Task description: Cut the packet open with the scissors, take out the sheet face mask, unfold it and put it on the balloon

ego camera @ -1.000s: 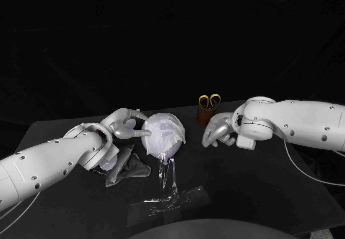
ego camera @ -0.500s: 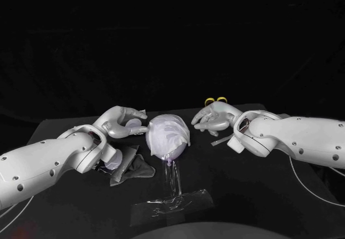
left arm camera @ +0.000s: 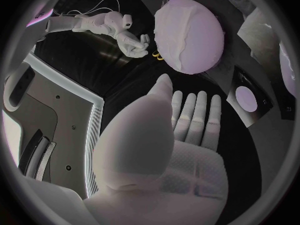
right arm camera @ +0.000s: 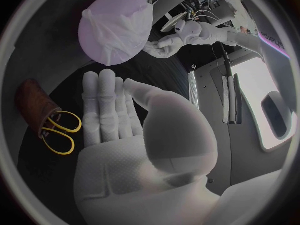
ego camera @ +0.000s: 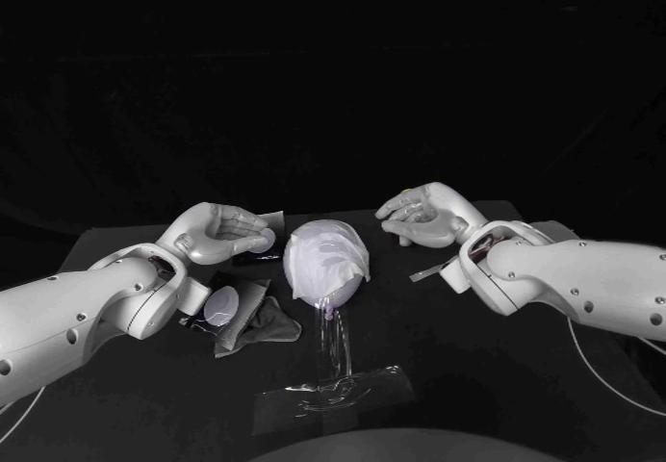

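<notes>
1. Clear, glossy plastic is nearest me: the transparent stand (ego camera: pixel 333 390) sits on the matte black surface (ego camera: pixel 527 366), and its thin stem rises to the balloon. I judge it the weak point, because a sideways nudge from either arm could tip the whole thing.
2. On my left side, near the stand, lies the dark grey foil packet (ego camera: pixel 257 322), crumpled and slack. It could snag my forearm if I sweep low.
3. The pale lilac rubber balloon (ego camera: pixel 322 281) tops the stem, smooth, taut and egg-shaped. The white sheet face mask (ego camera: pixel 333 250) is draped over it, soft and wrinkled, and part of the rubber is bare. On so slick a skin the sheet may slide off if I drag rather than press, and a hard fingertip could burst the balloon.
4. My left robot hand (ego camera: pixel 222 234) hovers just beside the balloon without touching it, fingers loosely curved and only part open, holding nothing. My right robot hand (ego camera: pixel 421 217) is on the other side, a little farther off, also loosely curved and empty.
5. Farthest off, the yellow-handled scissors (right arm camera: pixel 59 131) stand in a brown cylindrical holder (right arm camera: pixel 30 102) near my right robot hand, and a careless backswing could knock them over.
</notes>
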